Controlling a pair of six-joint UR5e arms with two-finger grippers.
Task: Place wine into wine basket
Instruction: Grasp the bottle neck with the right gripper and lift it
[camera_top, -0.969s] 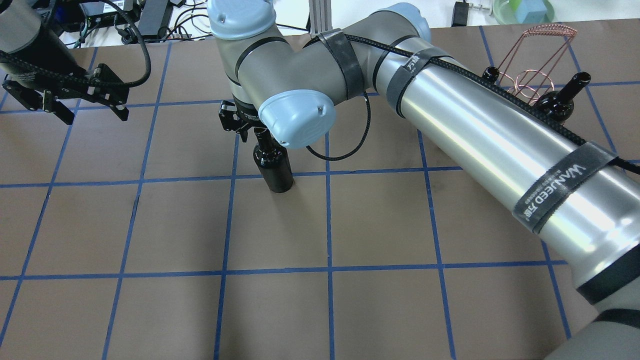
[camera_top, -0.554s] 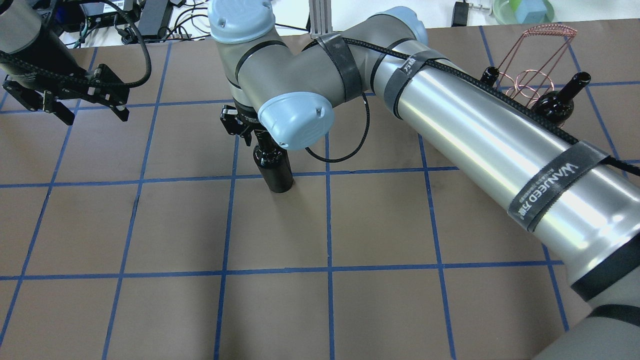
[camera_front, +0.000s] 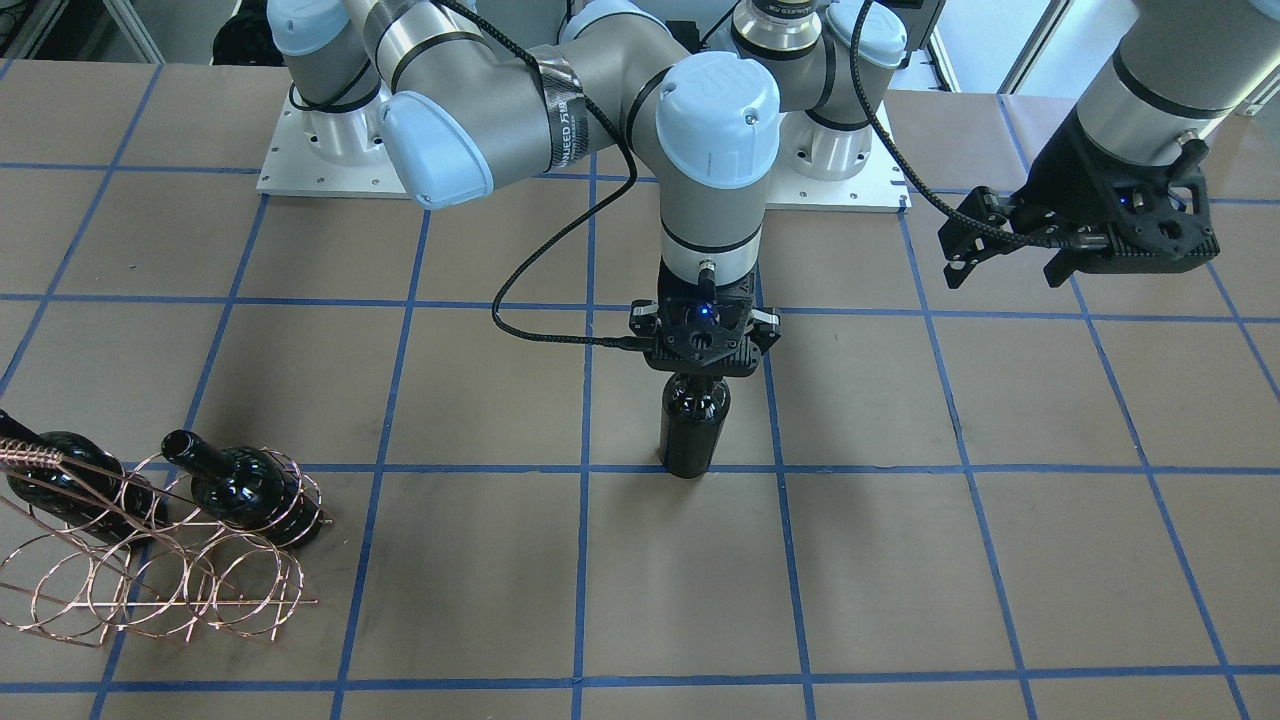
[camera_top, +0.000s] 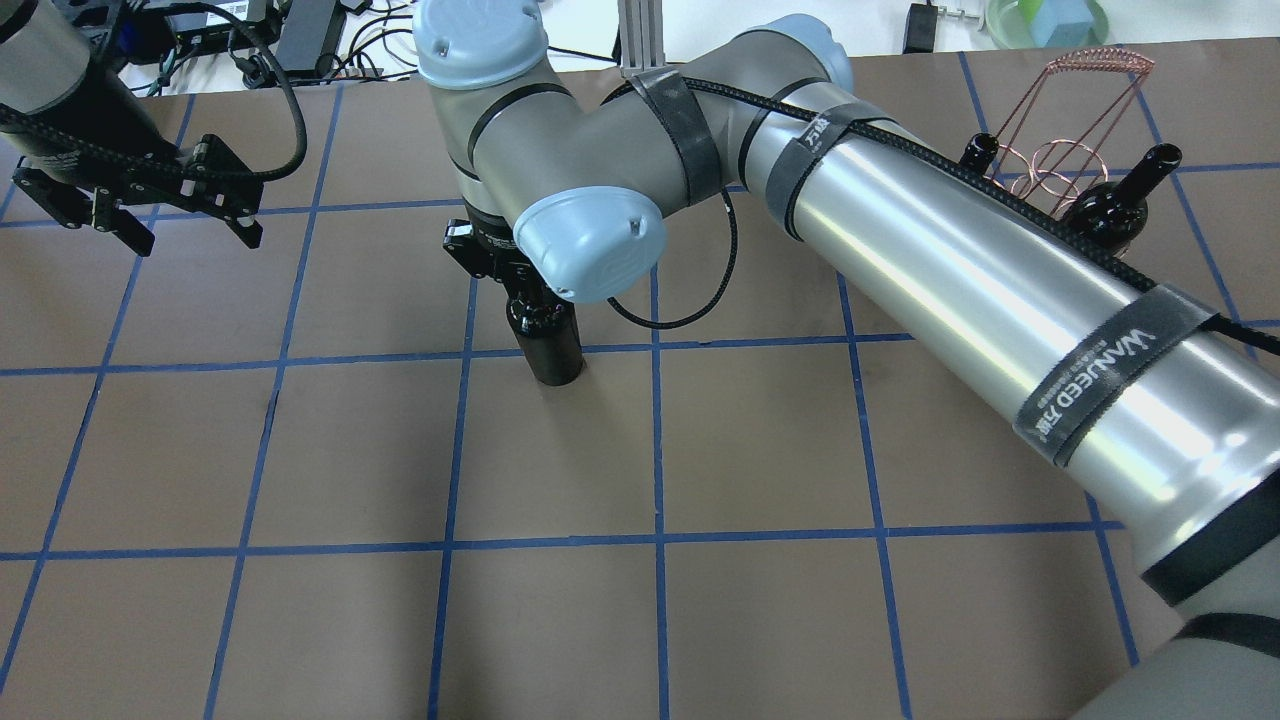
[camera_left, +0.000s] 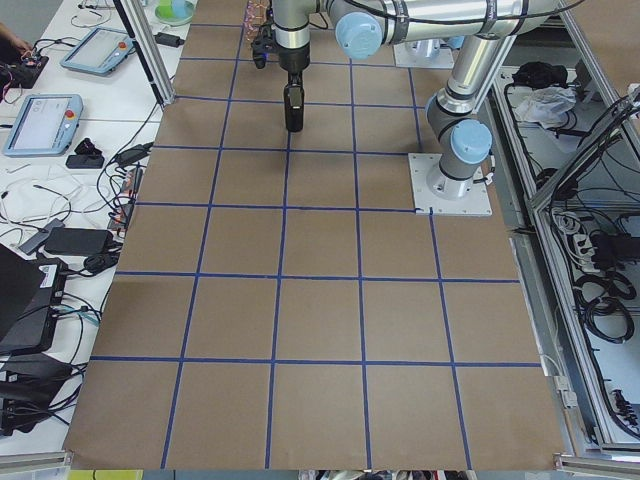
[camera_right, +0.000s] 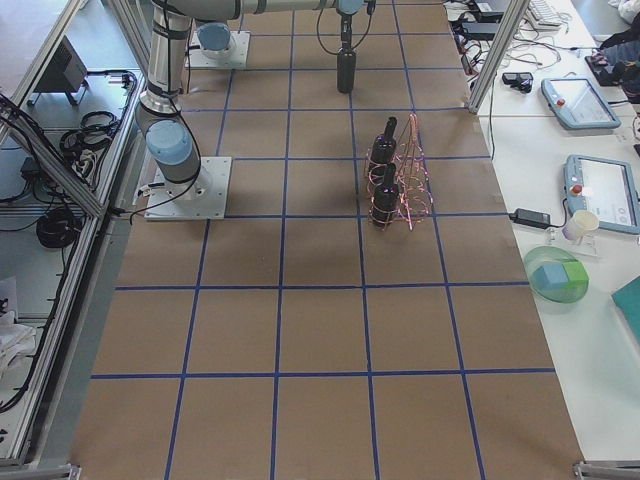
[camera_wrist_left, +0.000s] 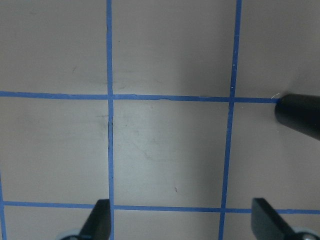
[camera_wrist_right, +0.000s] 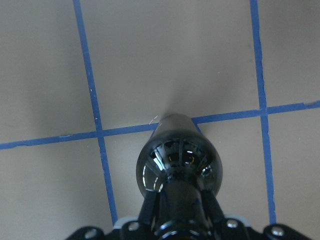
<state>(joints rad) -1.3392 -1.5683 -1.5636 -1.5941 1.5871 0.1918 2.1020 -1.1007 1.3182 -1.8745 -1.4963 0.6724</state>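
Observation:
A glossy black wine bottle (camera_front: 693, 430) stands upright on the table's middle, also in the overhead view (camera_top: 548, 340). My right gripper (camera_front: 700, 372) hangs straight down over it, shut on its neck. The right wrist view shows the neck between the fingers (camera_wrist_right: 150, 207) and the bottle's shoulder (camera_wrist_right: 177, 160) below. My left gripper (camera_top: 195, 240) is open and empty, well off to the left above bare table (camera_wrist_left: 180, 220). The copper wire wine basket (camera_front: 200, 603) lies at the far right (camera_top: 1100, 58) with two other black bottles (camera_front: 250, 490) (camera_front: 70, 490) in its rings.
The table is brown paper with a blue tape grid. The arm bases sit on a white plate (camera_front: 290, 180). A dark rounded object (camera_wrist_left: 300, 115) shows at the right edge of the left wrist view. Cables and devices line the far table edge (camera_top: 300, 40).
My right gripper has come down a little over the bottle's neck, hiding more of it. The bottle has stayed in place. My left gripper has barely shifted.

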